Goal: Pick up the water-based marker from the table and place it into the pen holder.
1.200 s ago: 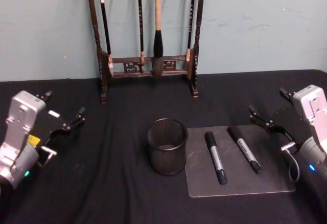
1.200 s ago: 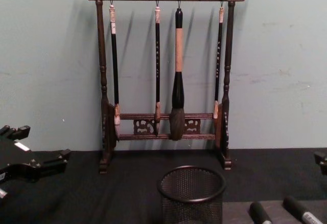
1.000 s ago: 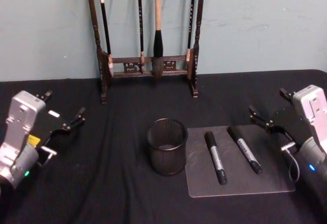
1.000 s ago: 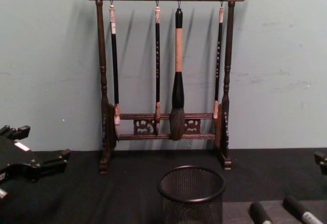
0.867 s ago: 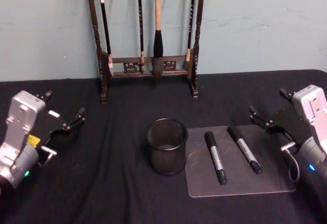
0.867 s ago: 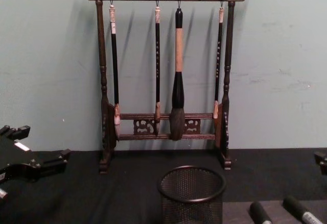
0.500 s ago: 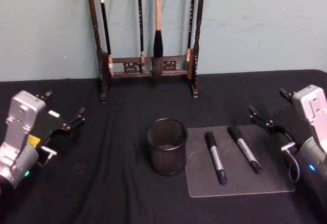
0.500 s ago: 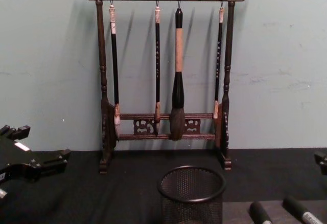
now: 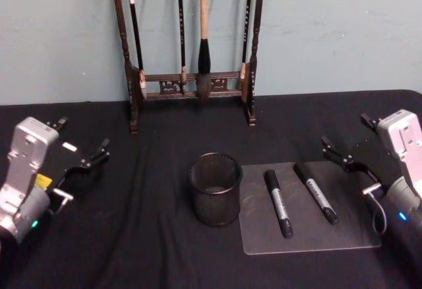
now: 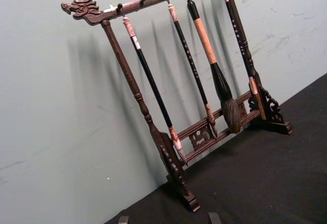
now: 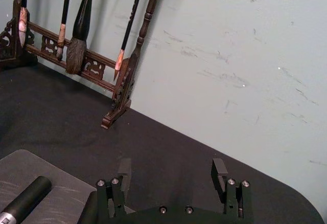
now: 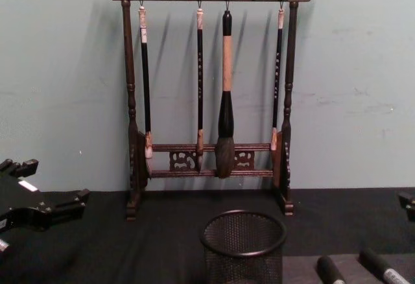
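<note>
Right end effector [image 9: 346,135] hangs well above the table [image 9: 132,236], well out to the right of the pen holder [image 9: 215,189]; its jaws are spread wide with nothing between them, and the right wrist view shows both fingers [image 11: 219,169] clear of everything; left end effector [image 9: 84,134] is parked about as far to the left of the pen holder, also spread and empty; two look-alike markers lie flat on a grey mat [image 9: 343,229] just right of the pen holder, side by side and apart, both slanting from the far side towards the near right; near marker [image 9: 278,203] is the closer to the pen holder, far marker [image 9: 316,192] is one step farther right and closer to the right end effector; cannot tell which is the water-based one, since both have a dark barrel with a grey label; pen holder stands upright and looks empty; brush rack [image 9: 191,84] stands behind the pen holder against the wall, not involved; handling guess: each marker is light, stiff, smooth plastic, round, so it may roll or slip under a skewed pinch; best hold is probably mid-barrel on the label, jaws set square across the long axis; the mesh pen holder looks light too, so a knock on its rim could tip or shift it; no grasp made yet.
</note>
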Robot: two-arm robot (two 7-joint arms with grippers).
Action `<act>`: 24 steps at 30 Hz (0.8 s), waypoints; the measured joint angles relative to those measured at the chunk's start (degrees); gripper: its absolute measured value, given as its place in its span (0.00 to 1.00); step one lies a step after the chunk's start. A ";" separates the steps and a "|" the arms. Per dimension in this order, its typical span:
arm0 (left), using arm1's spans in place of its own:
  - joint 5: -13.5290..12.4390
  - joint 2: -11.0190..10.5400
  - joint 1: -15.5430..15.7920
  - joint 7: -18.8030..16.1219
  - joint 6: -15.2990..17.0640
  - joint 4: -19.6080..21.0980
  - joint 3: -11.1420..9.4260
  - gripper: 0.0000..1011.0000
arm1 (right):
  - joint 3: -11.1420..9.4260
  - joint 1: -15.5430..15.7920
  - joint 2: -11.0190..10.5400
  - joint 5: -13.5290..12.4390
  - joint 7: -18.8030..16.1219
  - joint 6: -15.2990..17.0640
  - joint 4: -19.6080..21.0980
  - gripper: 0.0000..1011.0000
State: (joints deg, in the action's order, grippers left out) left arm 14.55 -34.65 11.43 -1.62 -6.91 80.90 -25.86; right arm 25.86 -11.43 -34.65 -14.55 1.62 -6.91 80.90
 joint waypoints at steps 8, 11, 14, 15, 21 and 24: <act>0.00 0.00 0.00 0.00 0.00 0.00 0.00 1.00 | 0.00 0.00 0.00 0.00 0.00 0.00 0.00 0.99; 0.00 0.00 0.00 0.00 0.00 0.00 0.00 1.00 | 0.00 0.00 0.00 0.00 0.00 0.00 0.00 0.99; 0.00 0.00 0.00 0.00 0.00 0.00 0.00 1.00 | 0.00 0.00 0.00 0.00 0.00 0.00 0.00 0.99; 0.00 0.00 0.00 0.00 0.00 0.00 0.00 1.00 | 0.00 0.00 0.00 0.00 0.00 0.00 0.00 0.99; 0.00 0.00 0.00 -0.01 0.00 0.00 0.00 1.00 | -0.24 0.43 0.00 -0.04 -0.18 0.08 0.72 0.99; 0.00 0.00 0.00 0.00 0.00 0.00 0.00 1.00 | -0.70 1.37 -0.04 -0.44 -1.13 0.64 2.43 0.99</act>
State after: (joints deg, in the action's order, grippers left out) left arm 14.55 -34.65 11.43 -1.62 -6.91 80.90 -25.86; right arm 25.16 -10.06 -34.69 -14.99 0.49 -6.26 83.33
